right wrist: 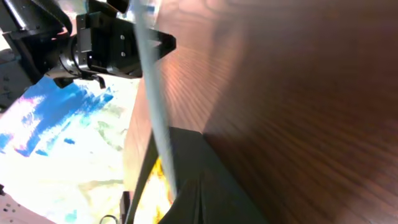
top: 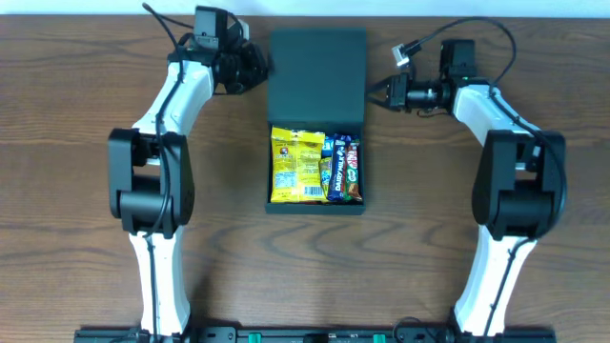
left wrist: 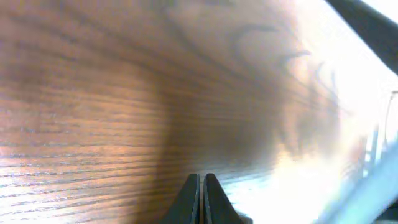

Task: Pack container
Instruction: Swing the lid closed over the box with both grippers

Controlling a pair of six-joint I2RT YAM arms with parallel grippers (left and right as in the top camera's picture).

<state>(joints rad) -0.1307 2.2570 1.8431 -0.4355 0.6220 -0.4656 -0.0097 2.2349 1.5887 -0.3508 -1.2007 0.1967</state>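
Observation:
The dark teal container (top: 315, 208) sits at the table's middle with its flap lid (top: 316, 62) laid open toward the back. Inside lie a yellow snack packet (top: 296, 167) and some chocolate bars (top: 345, 170). My left gripper (top: 255, 65) is shut and empty just left of the lid; its wrist view shows shut jaws (left wrist: 201, 186) over bare wood. My right gripper (top: 377, 92) is at the lid's right edge. Its dark jaws (right wrist: 200, 194) look shut, right by the container wall (right wrist: 186, 149), with the yellow packet (right wrist: 163, 180) showing beyond.
The wooden table (top: 86, 114) lies around the box. The table's back edge meets a white wall just behind the lid. The left arm's wrist (right wrist: 106, 43) shows across the table in the right wrist view.

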